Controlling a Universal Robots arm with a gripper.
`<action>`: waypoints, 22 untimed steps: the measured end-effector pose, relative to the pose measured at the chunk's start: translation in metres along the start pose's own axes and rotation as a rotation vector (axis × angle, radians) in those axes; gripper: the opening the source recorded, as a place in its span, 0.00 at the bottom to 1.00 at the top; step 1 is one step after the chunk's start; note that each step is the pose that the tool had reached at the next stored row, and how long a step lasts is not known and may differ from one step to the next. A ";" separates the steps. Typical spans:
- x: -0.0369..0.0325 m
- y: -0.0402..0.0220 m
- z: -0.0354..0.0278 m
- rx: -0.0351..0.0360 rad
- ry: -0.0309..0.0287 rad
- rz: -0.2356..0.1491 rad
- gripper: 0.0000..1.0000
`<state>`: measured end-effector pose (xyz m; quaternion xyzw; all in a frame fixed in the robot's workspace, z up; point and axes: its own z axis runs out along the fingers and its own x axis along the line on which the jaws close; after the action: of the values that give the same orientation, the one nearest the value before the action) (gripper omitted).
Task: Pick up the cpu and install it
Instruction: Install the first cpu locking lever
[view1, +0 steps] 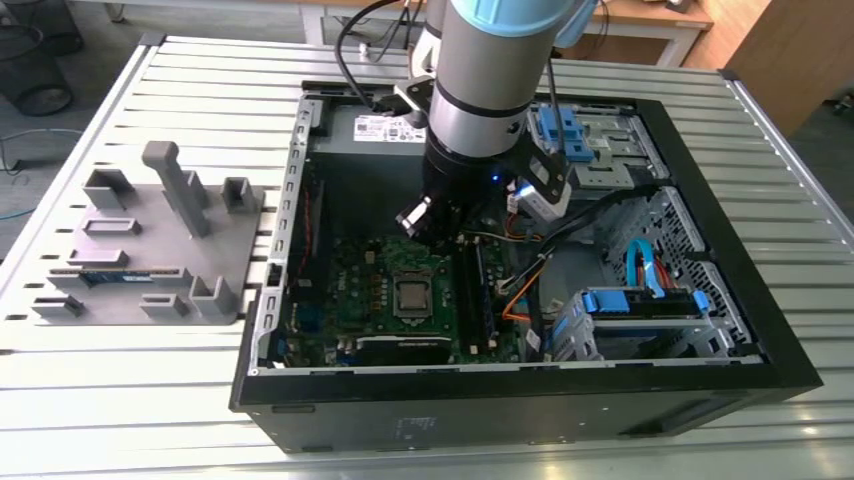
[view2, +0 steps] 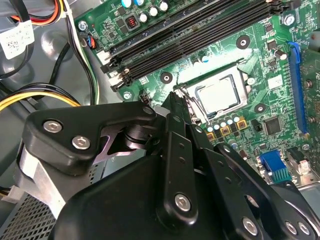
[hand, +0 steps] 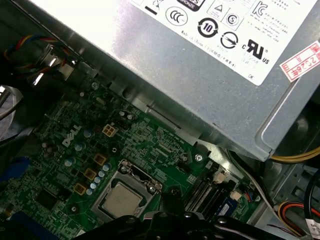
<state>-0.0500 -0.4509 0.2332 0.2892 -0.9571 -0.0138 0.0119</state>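
1. The cpu (view1: 412, 294) is seen seated in its socket on the green motherboard (view1: 358, 290), inside the open computer case (view1: 747, 330) that lies on the slatted worktop (view1: 200, 70).
2. In both wrist views the silver top of the cpu (view2: 220, 95) (hand: 121, 199) is framed by the socket's metal bracket.
3. The claw (view1: 445, 232) is held just above the motherboard, close beside the cpu and not touching it.
4. Nothing is gripped in the claw (view2: 176, 100); its black fingers appear drawn together.
5. A grey power supply (hand: 210, 65) is mounted beside the motherboard.
6. A grey parts holder (view1: 154, 240) is placed on the worktop, beside the case towards the worktop's edge at the exterior view's left.
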 end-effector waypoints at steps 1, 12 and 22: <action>0.0000 0.0000 0.0000 0.0000 -0.0001 0.000 0.11; 0.0001 0.0001 0.0001 -0.0011 -0.0023 0.069 0.11; 0.0003 0.0001 0.0003 0.0066 0.0005 0.127 0.11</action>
<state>-0.0503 -0.4510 0.2329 0.2279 -0.9736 -0.0098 0.0121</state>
